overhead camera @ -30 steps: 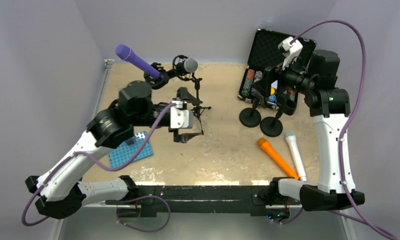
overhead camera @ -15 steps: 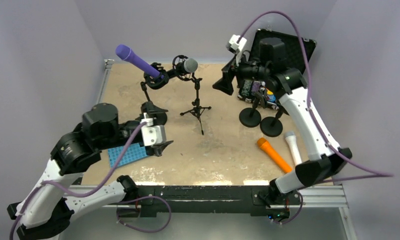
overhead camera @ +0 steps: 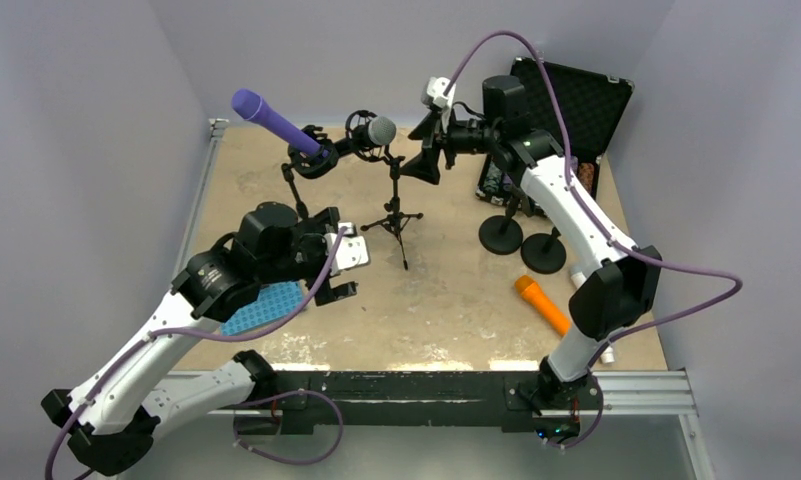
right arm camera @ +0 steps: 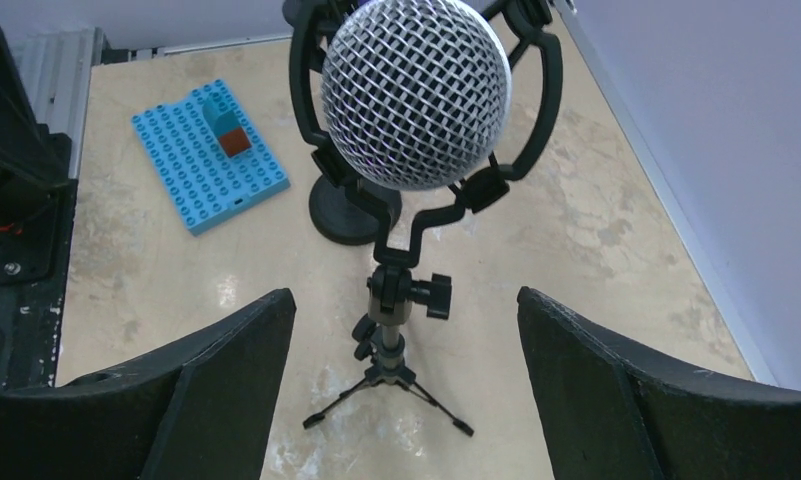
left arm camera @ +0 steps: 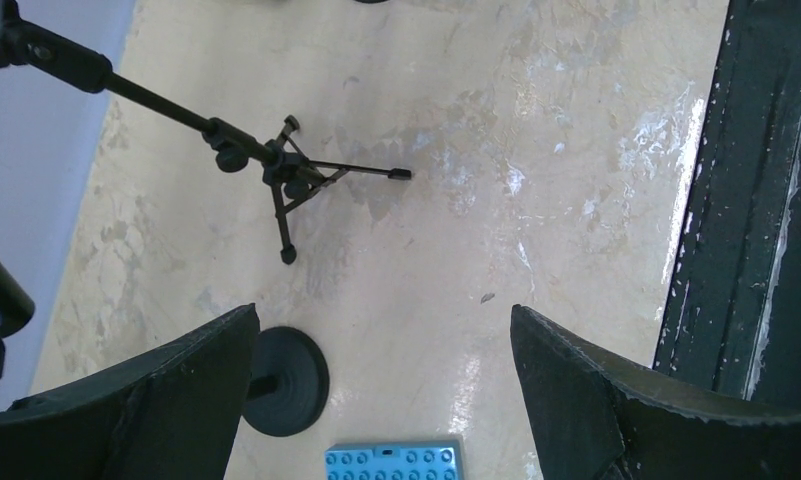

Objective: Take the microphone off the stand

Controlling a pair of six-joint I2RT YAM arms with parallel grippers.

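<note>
Spanning the whole scene, a mottled beige table top [overhead camera: 446,300] carries everything; at its far right corner an open black hard case with foam lining [overhead camera: 576,95] leans against the wall. Just below the case stand two black round-base stands [overhead camera: 501,235], and near them lies an orange handheld microphone [overhead camera: 541,305].

At far centre, a black tripod stand [overhead camera: 396,215] stands upright, topped by a black ring-shaped shock mount [right arm camera: 536,120]; seated in that mount is the task's thing, a microphone with a silver mesh ball head [right arm camera: 414,95]. Beside it on the left, a purple microphone [overhead camera: 271,120] sits tilted on another stand.

The right gripper [right arm camera: 404,296] is lower than the mesh head and just beside it, fingers spread wide with nothing between them; the head fills its wrist view but is not touched. The left gripper [left arm camera: 383,312] hangs over the table's near left, also fully spread and empty, with a blue studded baseplate [overhead camera: 261,308] under it.
</note>
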